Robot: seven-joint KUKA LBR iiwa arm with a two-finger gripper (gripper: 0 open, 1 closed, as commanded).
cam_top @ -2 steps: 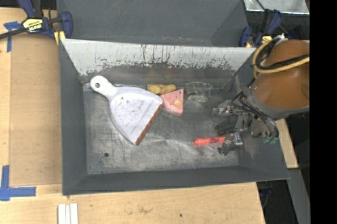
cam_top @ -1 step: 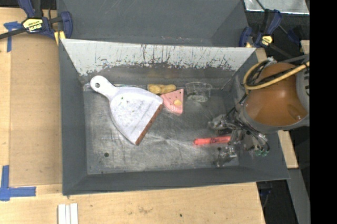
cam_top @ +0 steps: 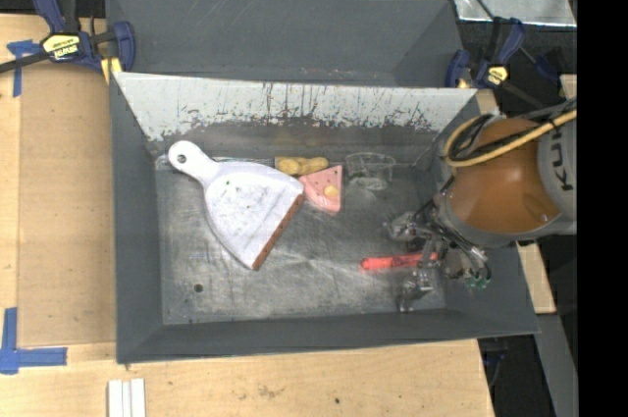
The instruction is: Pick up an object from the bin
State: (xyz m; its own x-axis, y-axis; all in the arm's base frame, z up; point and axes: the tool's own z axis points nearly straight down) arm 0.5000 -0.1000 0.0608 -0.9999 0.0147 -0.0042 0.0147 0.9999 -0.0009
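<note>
1. One camera view: the gripper (cam_top: pixel 410 258) is seen at the bin's (cam_top: pixel 137 209) right front corner, fingers (cam_top: pixel 416 287) spread either side of a slim red object (cam_top: pixel 385 263)
2. A slip is judged likely if closure lands on the object's thin end

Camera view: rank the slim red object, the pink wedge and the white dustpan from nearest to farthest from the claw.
1. Slim red object: lies on the bin floor right at the claw, on its left side in the view.
2. Pink wedge: mid-floor, toward the back wall.
3. White dustpan: left half of the floor, handle pointing to the back left.
</note>
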